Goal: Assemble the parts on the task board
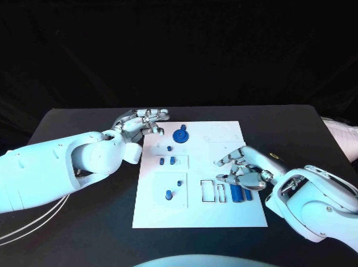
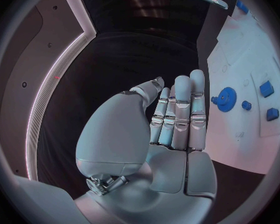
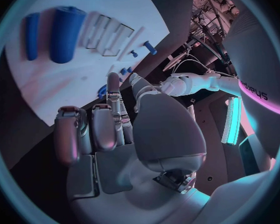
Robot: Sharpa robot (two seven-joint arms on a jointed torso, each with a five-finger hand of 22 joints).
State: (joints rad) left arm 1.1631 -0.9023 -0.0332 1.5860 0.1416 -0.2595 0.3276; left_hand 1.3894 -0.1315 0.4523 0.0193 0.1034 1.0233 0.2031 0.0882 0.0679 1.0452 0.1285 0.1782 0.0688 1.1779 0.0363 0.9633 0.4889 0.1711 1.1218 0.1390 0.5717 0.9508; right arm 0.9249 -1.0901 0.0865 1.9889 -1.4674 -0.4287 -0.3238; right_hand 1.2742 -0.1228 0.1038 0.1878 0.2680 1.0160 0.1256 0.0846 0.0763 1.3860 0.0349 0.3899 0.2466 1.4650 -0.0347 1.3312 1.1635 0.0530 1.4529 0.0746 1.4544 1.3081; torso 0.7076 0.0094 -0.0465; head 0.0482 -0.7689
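Observation:
The white task board (image 1: 219,214) lies in the middle of the table. A blue gear (image 1: 182,135) sits near its far edge, with small blue pieces (image 1: 167,161) closer in and two more (image 1: 173,189) in a panel at the left. Two blue cylinders (image 1: 242,193) lie beside empty slots (image 1: 213,191). My left hand (image 1: 143,121) hovers at the board's far left corner, fingers straight, holding nothing; its palm (image 2: 171,129) faces the gear (image 2: 226,99). My right hand (image 1: 243,169) hangs over the board's right side just beyond the cylinders (image 3: 67,27), fingers loosely bent, empty (image 3: 115,129).
The black table (image 1: 307,128) surrounds the board on all sides. White cables (image 1: 19,228) trail off the table's near left. In the right wrist view the board (image 3: 53,79) also carries two small blue pegs (image 3: 143,50) beyond the slots (image 3: 109,32).

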